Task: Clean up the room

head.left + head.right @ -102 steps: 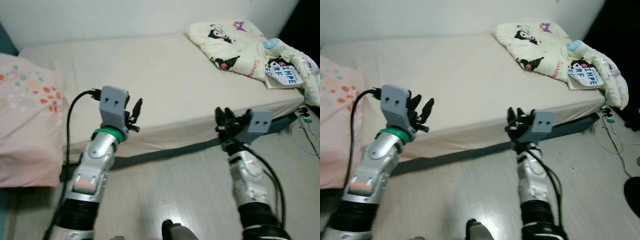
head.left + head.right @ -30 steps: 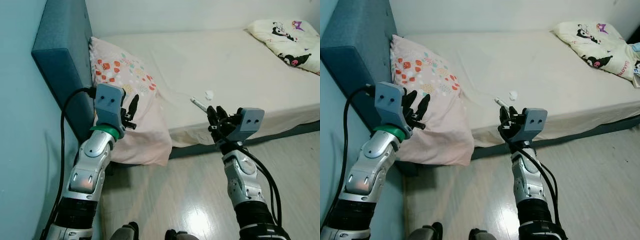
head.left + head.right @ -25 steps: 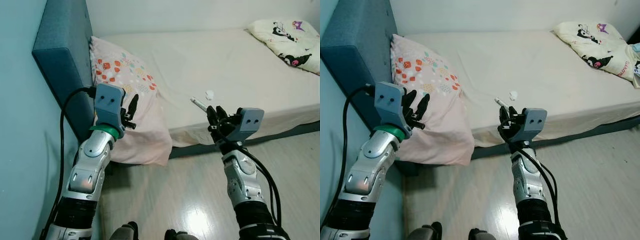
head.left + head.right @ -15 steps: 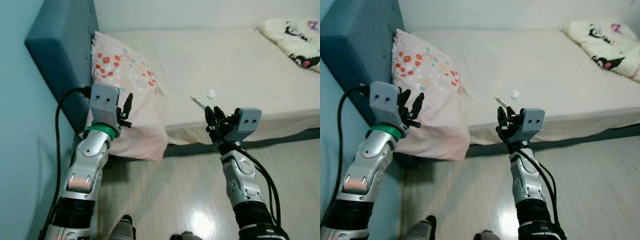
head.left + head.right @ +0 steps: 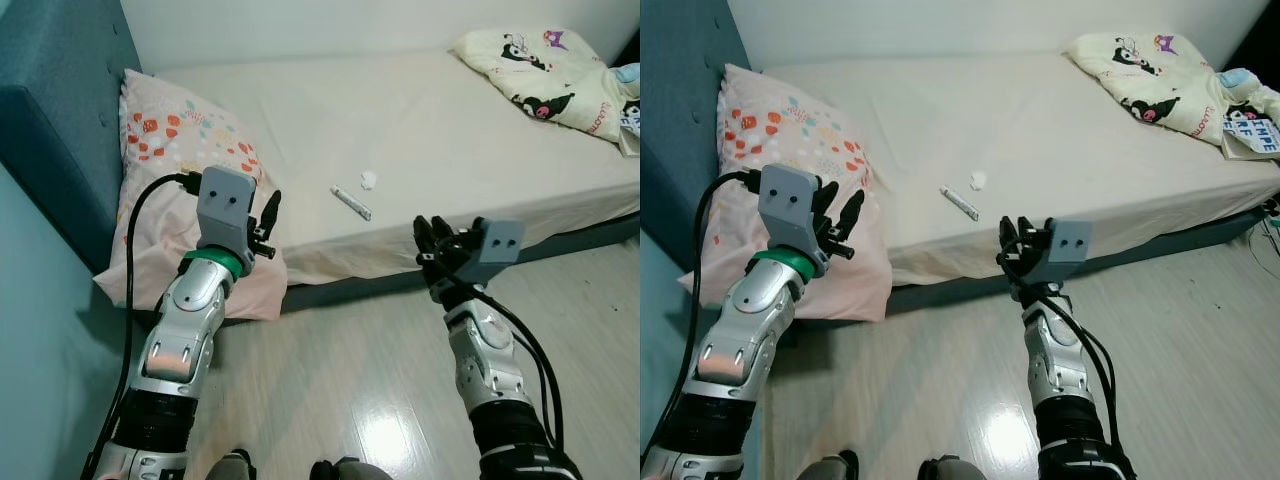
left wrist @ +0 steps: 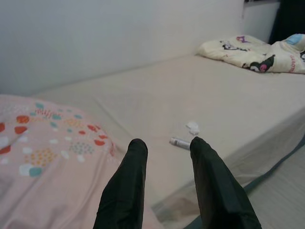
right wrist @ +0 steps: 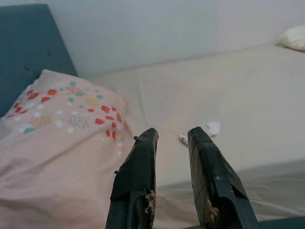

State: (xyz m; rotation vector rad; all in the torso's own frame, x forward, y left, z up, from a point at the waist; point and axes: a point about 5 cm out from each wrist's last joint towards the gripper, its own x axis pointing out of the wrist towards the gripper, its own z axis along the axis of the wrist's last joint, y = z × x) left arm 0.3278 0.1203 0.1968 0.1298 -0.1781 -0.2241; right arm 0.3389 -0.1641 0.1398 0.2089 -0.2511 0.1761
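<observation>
Left eye view: I am holding my left pincer [image 5: 268,222] and right pincer [image 5: 436,243] up before the bed [image 5: 300,110], both with fingers slightly apart, gripping nothing. A small tube [image 5: 351,202] and a crumpled tissue [image 5: 368,180] are lying on the sheet between and beyond them, the pillow [image 5: 170,150] beside my left.

There is readable print on a white booklet [image 5: 1248,135] with bold blue capitals, lying at the far corner of the bed [image 5: 1040,120], just beside the cartoon-patterned blanket [image 5: 1145,80]. The top line reads "IMPE"; the lines below are too small and cut off to make out. Nothing else around the bed bears legible text except the red lettering on the blanket.
</observation>
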